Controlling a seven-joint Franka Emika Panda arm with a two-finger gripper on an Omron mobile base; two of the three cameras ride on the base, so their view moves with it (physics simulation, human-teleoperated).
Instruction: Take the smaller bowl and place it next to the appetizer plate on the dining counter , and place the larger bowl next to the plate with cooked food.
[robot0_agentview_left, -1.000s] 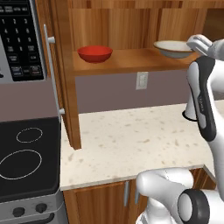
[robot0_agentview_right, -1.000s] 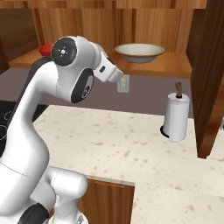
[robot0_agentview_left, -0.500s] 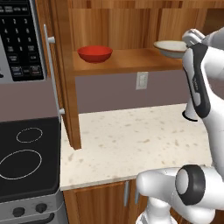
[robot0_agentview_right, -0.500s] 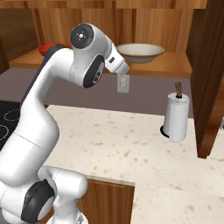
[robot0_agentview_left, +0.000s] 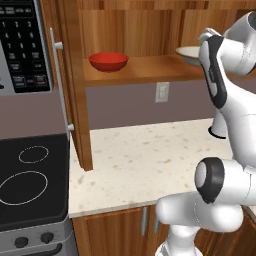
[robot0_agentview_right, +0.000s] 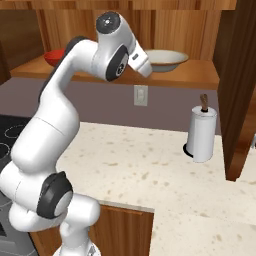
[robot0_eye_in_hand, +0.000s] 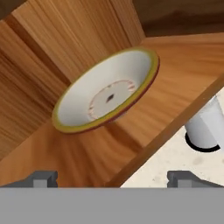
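- Since a second ago the arm has lifted and swung in toward the wooden shelf (robot0_agentview_left: 145, 75); its upper joint now stands higher against the shelf's back panel, and its white wrist sits closer to the cream bowl.
- The gripper (robot0_eye_in_hand: 113, 177) is spread wide with nothing between its two dark fingertips (robot0_eye_in_hand: 41, 178); it hangs in front of the shelf edge, apart from the bowl.
- The larger bowl (robot0_eye_in_hand: 107, 89) rests on the shelf toward the right end, wide and shallow, cream inside with an olive-gold rim and a faint ring with a dark spot at its centre; from the hand camera it looks tilted, which is that camera's roll.
- The smaller bowl (robot0_agentview_left: 108, 61) sits well to the left on the same shelf, glossy plain red and narrower.
- In the left base view the arm covers most of the larger bowl (robot0_agentview_left: 187, 54), leaving its left rim.
- In the right base view the gripper covers the left part of the larger bowl (robot0_agentview_right: 167, 59), and the red bowl (robot0_agentview_right: 54, 56) is largely hidden behind the arm.
- Below the shelf, toward its right end, a paper towel roll (robot0_agentview_right: 201, 132) stands upright on the speckled countertop (robot0_agentview_right: 145, 165); an outlet (robot0_agentview_right: 140, 95) is on the wall under the shelf.
- Left of the shelf, the microwave (robot0_agentview_left: 20, 47) and black cooktop (robot0_agentview_left: 30, 180) are cut off by the picture's edge.
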